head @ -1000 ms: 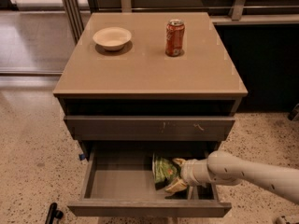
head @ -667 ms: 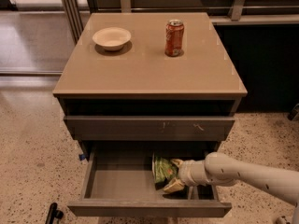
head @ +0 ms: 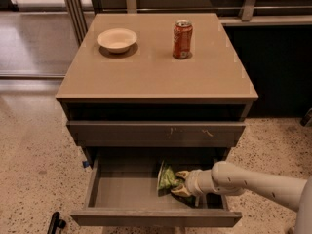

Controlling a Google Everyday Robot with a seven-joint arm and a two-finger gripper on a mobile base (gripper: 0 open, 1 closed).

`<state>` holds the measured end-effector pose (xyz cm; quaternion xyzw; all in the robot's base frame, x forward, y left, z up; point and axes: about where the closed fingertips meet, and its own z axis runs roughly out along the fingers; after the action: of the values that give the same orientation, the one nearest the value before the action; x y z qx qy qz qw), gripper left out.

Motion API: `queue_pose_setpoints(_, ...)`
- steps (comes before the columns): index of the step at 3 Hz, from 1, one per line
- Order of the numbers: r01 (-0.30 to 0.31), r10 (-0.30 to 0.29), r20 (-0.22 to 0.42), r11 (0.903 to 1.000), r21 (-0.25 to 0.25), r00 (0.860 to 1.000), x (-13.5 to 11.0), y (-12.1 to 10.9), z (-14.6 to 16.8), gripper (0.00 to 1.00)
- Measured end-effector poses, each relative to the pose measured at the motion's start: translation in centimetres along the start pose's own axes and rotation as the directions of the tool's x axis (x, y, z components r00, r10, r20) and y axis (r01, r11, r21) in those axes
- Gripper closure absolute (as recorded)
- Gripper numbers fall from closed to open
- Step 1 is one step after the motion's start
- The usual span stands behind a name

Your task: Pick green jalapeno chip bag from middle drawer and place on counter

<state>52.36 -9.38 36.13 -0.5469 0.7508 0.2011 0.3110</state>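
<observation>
Since a second ago: arm [head: 258, 184] has shifted a little left, deeper over the drawer; gripper [head: 181, 183] now closer against the bag. Bag itself has visibly moved a little.

Green jalapeno chip bag [head: 168, 178]: crumpled, lying on the floor of the middle drawer [head: 122, 194], right of centre, toward the far side. Drawer pulled fully out toward the near side; its left half shows bare gray bottom.

Gripper: inside the drawer, at the bag's right end, touching or overlapping it. Cannot tell whether it is clenched on the bag or loose. Arm enters from the right edge, pale and tubular, crossing the drawer's right wall.

Above the open drawer: a closed gray drawer front [head: 156, 133] with pale scuff marks right of centre. Above that, a dark open slot under the top.

Counter [head: 156, 77]: tan, glossy. Orange-red soda can [head: 182, 39] upright on the far side, right of centre. Shallow cream bowl [head: 117, 39] on the far left part, well apart from the can.

Speckled floor [head: 34, 155] around the cabinet; a small black object [head: 56, 223] at near left, not identifiable.
</observation>
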Motion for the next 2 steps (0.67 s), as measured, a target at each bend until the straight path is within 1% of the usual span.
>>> queue_pose_setpoints(1,0.001,-0.001,0.011,0.9999,-0.011,1.000,-0.4,0.3,-0.2,0.97)
queue_pose_setpoints(2,0.018,-0.015,0.054,0.9983,-0.055,0.998,-3.2,1.3,-2.1,1.00)
